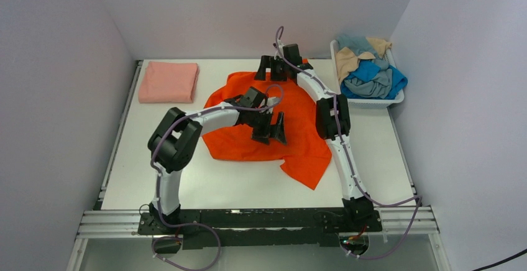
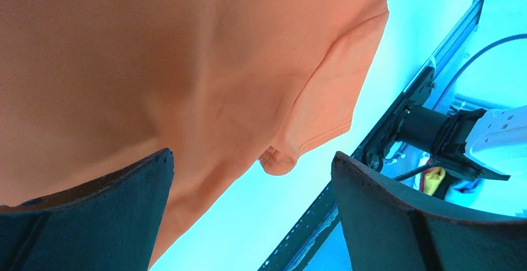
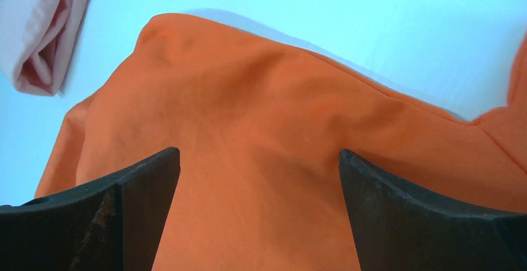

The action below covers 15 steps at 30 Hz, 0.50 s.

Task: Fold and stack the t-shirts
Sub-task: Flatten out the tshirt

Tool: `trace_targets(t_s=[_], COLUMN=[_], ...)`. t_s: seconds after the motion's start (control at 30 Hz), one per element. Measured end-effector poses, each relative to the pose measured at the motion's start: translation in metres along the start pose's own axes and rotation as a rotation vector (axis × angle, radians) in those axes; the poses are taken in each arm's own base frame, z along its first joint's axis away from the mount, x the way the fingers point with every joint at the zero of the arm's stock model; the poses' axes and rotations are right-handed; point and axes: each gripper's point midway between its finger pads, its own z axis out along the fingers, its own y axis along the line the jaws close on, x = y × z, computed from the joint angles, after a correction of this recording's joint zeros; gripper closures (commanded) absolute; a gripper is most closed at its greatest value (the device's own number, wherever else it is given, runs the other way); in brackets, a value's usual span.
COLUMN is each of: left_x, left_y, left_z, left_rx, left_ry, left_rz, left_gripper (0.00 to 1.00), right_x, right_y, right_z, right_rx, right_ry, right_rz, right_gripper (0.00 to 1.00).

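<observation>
A bright orange t-shirt (image 1: 304, 140) lies crumpled and unfolded in the middle of the white table (image 1: 205, 178). A salmon-pink t-shirt (image 1: 168, 82) rests folded at the back left. My left gripper (image 1: 271, 134) hovers over the orange shirt's middle, jaws open and empty. In the left wrist view the orange shirt (image 2: 186, 66) fills the top, its hem corner hanging between the spread jaws of the left gripper (image 2: 252, 156). My right gripper (image 1: 271, 72) stands open over the shirt's far edge. In the right wrist view orange cloth (image 3: 261, 128) lies below the open right gripper (image 3: 259, 153), and the pink shirt (image 3: 43, 41) sits at the upper left.
A white plastic basket (image 1: 398, 101) at the back right holds several loose shirts in blue (image 1: 373, 72), tan and grey-blue. Walls close in the table on the left, back and right. A black rail (image 1: 248, 218) with both arm bases runs along the near edge.
</observation>
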Motion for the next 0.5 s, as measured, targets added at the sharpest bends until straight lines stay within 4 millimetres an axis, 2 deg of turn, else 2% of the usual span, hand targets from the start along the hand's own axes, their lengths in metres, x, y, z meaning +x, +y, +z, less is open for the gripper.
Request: trace_targets(t_s=[0.1, 0.23, 0.3, 0.37, 0.43, 0.5], left_x=[-0.008, -0.025, -0.027, -0.019, -0.005, 0.016], left_y=[0.000, 0.021, 0.048, 0.086, 0.121, 0.149], left_z=[-0.024, -0.088, -0.128, -0.163, -0.184, -0.190], left_rx=[-0.045, -0.134, -0.203, -0.309, -0.415, -0.499], left_ry=[-0.065, -0.243, -0.355, -0.454, -0.507, -0.503], left_rz=[0.009, -0.048, -0.123, -0.231, -0.334, -0.429], left_gripper=[0.01, 0.01, 0.01, 0.01, 0.01, 0.03], right_x=[0.000, 0.004, -0.001, -0.007, -0.006, 0.005], right_y=[0.003, 0.008, 0.009, 0.012, 0.016, 0.021], right_z=[-0.003, -0.032, -0.058, -0.089, -0.125, -0.157], right_rx=[0.002, 0.071, 0.141, 0.210, 0.275, 0.322], right_ry=[0.000, 0.025, 0.018, -0.001, -0.021, -0.022], right_rz=[-0.046, -0.088, -0.095, -0.098, -0.091, -0.070], right_gripper=[0.00, 0.00, 0.00, 0.00, 0.00, 0.00])
